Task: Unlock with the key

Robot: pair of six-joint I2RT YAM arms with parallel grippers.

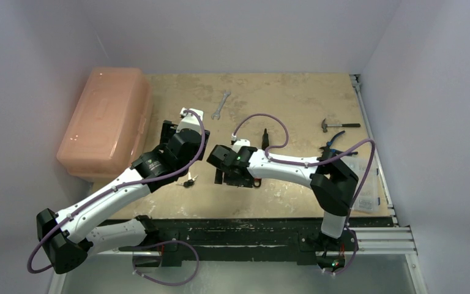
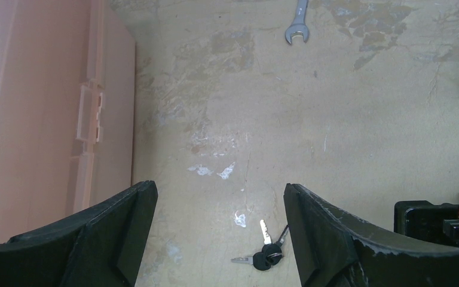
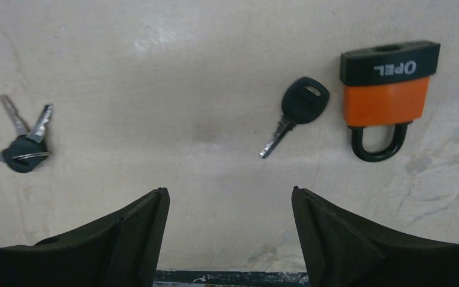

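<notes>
Right wrist view: right tool (image 3: 228, 197) open, jaws spread wide with nothing between them, above the bare tabletop (image 3: 155, 60). Padlock (image 3: 385, 95) lies flat at 2 o'clock in the frame; it has an orange body and a black cap printed OPEL. Its shackle points to 6 o'clock, both legs seated in the body. Single key (image 3: 296, 113) lies just at 9 o'clock of the padlock, not touching it, with the black head toward 1 o'clock and the blade toward 7 o'clock. Key bunch (image 3: 21, 143) on a ring sits well apart, at the 9 o'clock edge. Left wrist view: left tool (image 2: 219, 190) also open and empty, with the key bunch on the tabletop at 6 o'clock, close beside the right-hand finger. Combination wrench (image 2: 297, 24) at 12 o'clock. Pink plastic box (image 2: 36, 119), lid shut, fills the 9 o'clock side. Top external view: both tools are close together but apart mid-tabletop. Hammer (image 1: 336, 125) and blue-handled pliers (image 1: 332, 146) lie at 3 o'clock, near the edge.
</notes>
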